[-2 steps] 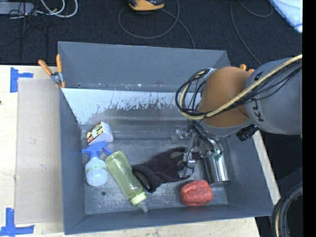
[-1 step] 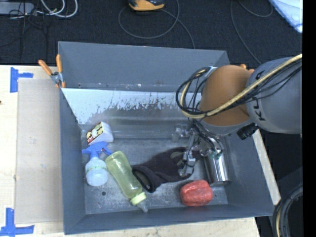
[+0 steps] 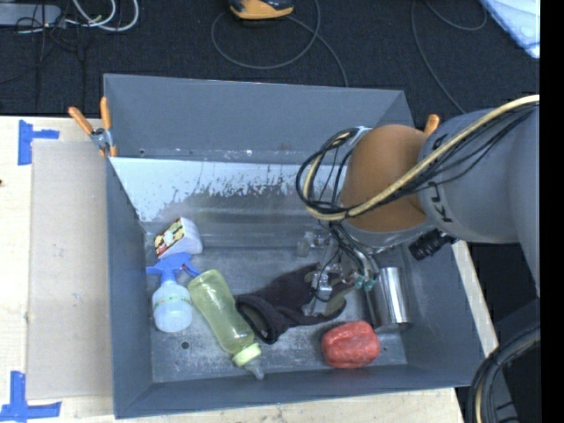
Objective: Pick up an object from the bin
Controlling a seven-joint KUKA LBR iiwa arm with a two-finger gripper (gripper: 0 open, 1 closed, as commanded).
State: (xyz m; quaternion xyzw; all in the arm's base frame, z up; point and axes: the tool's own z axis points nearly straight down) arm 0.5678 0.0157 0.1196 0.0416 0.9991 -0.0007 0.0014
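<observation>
Grey metal bin (image 3: pixel 256 135) holding black cloth (image 3: pixel 280 305), red lump (image 3: pixel 350 344), green bottle (image 3: pixel 220 314), gripper (image 3: pixel 328 289) over cloth, its state unclear

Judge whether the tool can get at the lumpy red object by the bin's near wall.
Probably yes: the lumpy red object lies uncovered close to the tool, beside the crumpled black cloth, nothing on top.

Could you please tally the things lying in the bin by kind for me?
Bottles: 2 (white spray bottle, yellow-green bottle)
Black cloth: 1
Red lump: 1
Silver can: 1
Printed packet: 1
Total: 6
</observation>
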